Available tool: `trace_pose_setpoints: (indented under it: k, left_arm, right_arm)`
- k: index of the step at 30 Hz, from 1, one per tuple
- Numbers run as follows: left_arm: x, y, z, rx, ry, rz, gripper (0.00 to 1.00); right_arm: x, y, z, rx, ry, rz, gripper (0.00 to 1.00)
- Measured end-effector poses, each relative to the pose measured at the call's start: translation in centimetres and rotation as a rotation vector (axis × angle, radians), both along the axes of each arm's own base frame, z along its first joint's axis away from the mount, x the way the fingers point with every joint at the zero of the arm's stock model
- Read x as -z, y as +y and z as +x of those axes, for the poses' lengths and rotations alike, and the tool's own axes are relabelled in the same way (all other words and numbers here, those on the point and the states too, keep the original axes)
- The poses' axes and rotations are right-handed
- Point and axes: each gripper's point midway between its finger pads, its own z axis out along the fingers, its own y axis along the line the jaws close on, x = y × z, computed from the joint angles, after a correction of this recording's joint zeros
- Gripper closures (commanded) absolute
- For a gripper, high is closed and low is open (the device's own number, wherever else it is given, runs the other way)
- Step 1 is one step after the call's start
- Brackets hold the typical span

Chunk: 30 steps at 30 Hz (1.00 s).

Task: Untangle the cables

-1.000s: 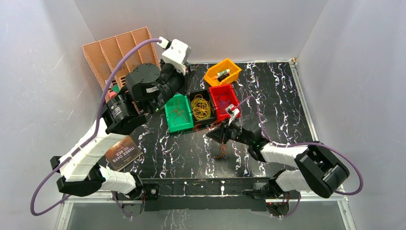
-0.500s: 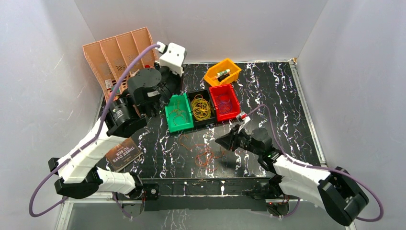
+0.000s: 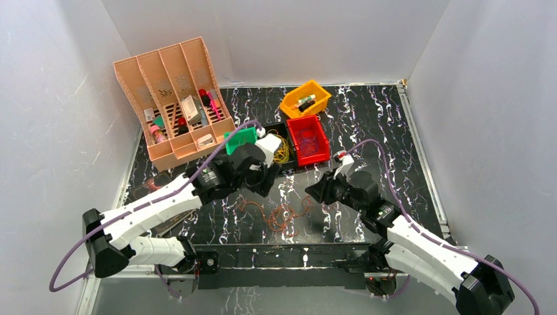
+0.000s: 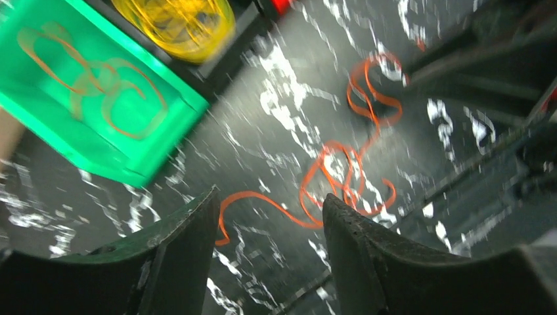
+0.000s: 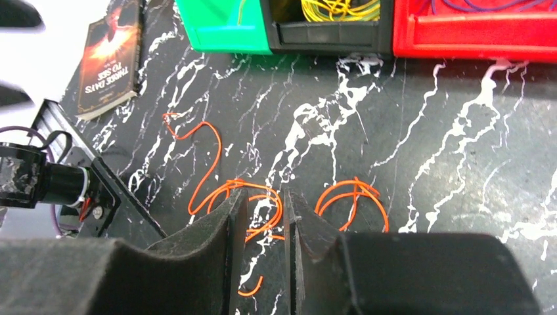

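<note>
- The left gripper [image 4: 269, 207] is released. Its two dark fingers stand well apart with nothing between them, angled down over the black, white-veined table [image 4: 276, 105].
- The right gripper [image 5: 263, 203] is parted by only a slit and grasps nothing that shows. Bare tabletop and one orange strand are visible through the gap.
- The loose tangle of thin orange wire cables [image 3: 282, 216] lies flat on the table between the two grippers. It sits on the near side of the bins, apart from them.
- In the top view the tangle's long axis runs left to right. A single wavy strand trails toward the left arm, and the closed loops bunch toward the right.
- The right gripper looks the nearer, with loops directly under its fingertips. From the left gripper the tangle lies ahead, off to one side.
- Farther back is a row of bins. The green plastic bin [image 4: 98, 98] holds sorted orange loops, the black bin [image 3: 270, 132] holds yellow coils, and the red bin [image 3: 309, 139] stands beside them.
</note>
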Motion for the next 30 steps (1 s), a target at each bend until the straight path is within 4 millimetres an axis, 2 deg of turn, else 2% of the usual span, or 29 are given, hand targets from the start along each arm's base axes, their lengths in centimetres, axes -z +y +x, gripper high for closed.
trace_pose_setpoints:
  k: [3, 7, 11, 15, 18, 22, 30]
  left_arm:
    - [4.5, -0.1, -2.4, 0.055, 0.134, 0.024, 0.36]
    - [7.8, -0.4, -4.4, 0.092, 0.239, -0.001, 0.34]
    - [9.3, -1.7, -5.2, 0.1, 0.298, -0.065, 0.29]
    - [10.7, -3.6, -4.8, 0.086, 0.333, -0.112, 0.29]
    - [12.3, -4.1, -4.6, 0.064, 0.356, -0.106, 0.29]
    - [14.1, -4.0, -4.5, 0.044, 0.378, -0.08, 0.38]
    - [15.8, -5.0, -4.4, 0.057, 0.405, -0.075, 0.51]
  right_arm:
    - [0.8, -0.4, -0.3, 0.009, 0.029, -0.025, 0.65]
    - [1.5, -0.8, -0.5, 0.021, 0.054, -0.045, 0.64]
    - [1.6, -1.1, -0.6, 0.036, 0.067, -0.049, 0.64]
    - [1.4, -1.2, -0.5, 0.044, 0.062, -0.043, 0.64]
    - [1.4, -1.2, -0.5, 0.048, 0.064, -0.042, 0.64]
    - [1.3, -1.2, -0.5, 0.049, 0.063, -0.04, 0.64]
    - [1.2, -1.3, -0.5, 0.055, 0.062, -0.035, 0.64]
